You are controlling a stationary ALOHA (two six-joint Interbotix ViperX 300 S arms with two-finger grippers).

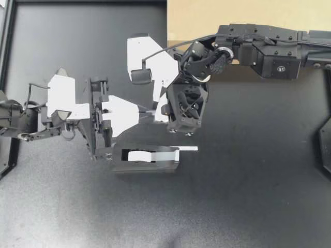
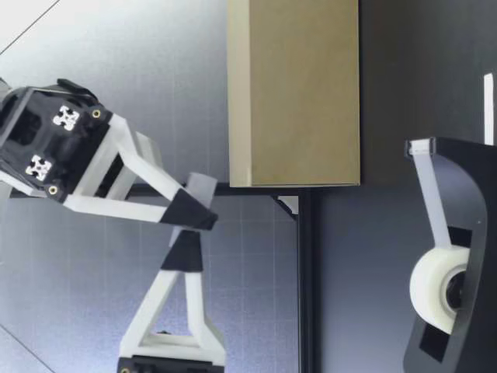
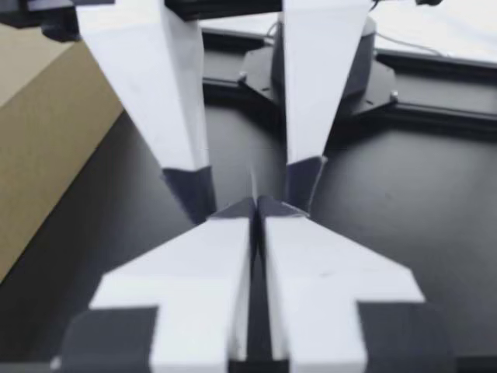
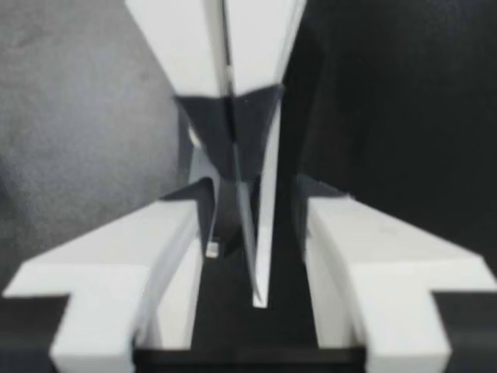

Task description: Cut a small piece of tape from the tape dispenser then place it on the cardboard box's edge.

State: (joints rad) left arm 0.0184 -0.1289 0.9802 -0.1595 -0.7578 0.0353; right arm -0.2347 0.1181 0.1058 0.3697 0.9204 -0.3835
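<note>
Piece of tape (image 4: 260, 249): thin, pale strip, pinched at one end in the tips of my left gripper (image 1: 147, 111), its free length running out between the spread fingers of my right gripper (image 1: 152, 95) without clearly touching either. In the left wrist view it shows only as a fine sliver (image 3: 251, 180) just ahead of the tips. Left fingers (image 3: 311, 280): pressed together, gripping the strip. Right fingers (image 4: 388, 264): apart, one on each side of the left fingertips, nothing clamped between them. Both grippers meet tip to tip well above the table (image 1: 248, 206); in the low view my right gripper (image 2: 198, 200) comes down at a slant from above, my left gripper (image 2: 186, 247) beside it. Tape dispenser (image 1: 147, 164): black, standing on the table below and just nearer than the meeting point, apart from both grippers. Tape roll (image 1: 138, 155) sits in it; a band runs from the roll up to the cutter end, where a short white tab (image 1: 187, 149) sticks out. Cardboard box (image 1: 248, 13): at the far edge of the table, behind my right arm, well apart from the dispenser.
</note>
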